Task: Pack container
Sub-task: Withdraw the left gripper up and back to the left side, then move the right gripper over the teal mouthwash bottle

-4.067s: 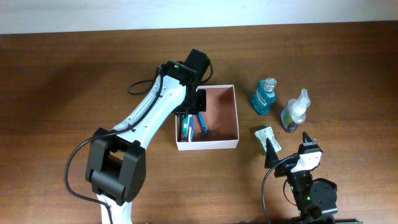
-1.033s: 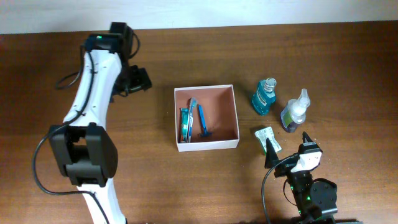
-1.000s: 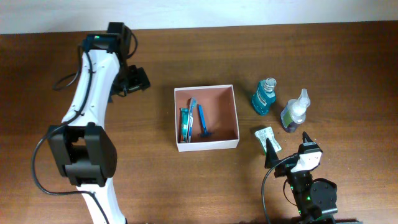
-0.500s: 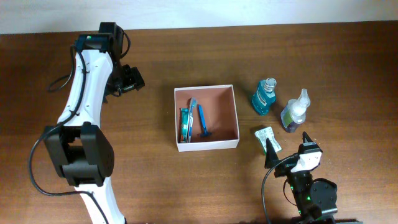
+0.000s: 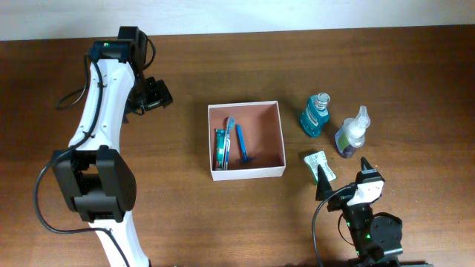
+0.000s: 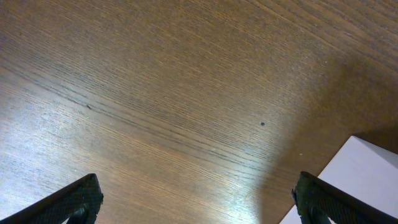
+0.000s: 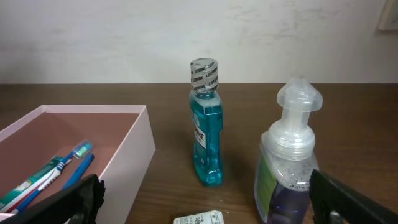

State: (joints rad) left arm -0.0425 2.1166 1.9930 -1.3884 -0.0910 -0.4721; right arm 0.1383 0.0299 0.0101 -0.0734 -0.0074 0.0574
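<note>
Teal mouthwash bottle (image 5: 315,116), pump bottle (image 5: 350,134), sachet (image 5: 319,163) sit beside container (image 5: 248,173); left gripper (image 5: 153,98), right gripper (image 5: 343,175) both wide, empty.

Shallow square white-walled box with reddish-brown inside (image 5: 267,137) sits mid-table on brown wooden table (image 5: 386,67). Blue toothbrush (image 5: 241,144) and slim teal-and-red item (image 5: 220,148) lie in its left half. To its right: teal mouthwash bottle (image 5: 315,115) and clear pump bottle with purple liquid (image 5: 351,132), then small green-white sachet (image 5: 318,162) lying flat. Left gripper (image 5: 152,96) hangs over bare wood toward back-left corner, well apart from box. Right gripper (image 5: 343,175) near front edge, fingers spread, one tip just beside sachet.
</note>
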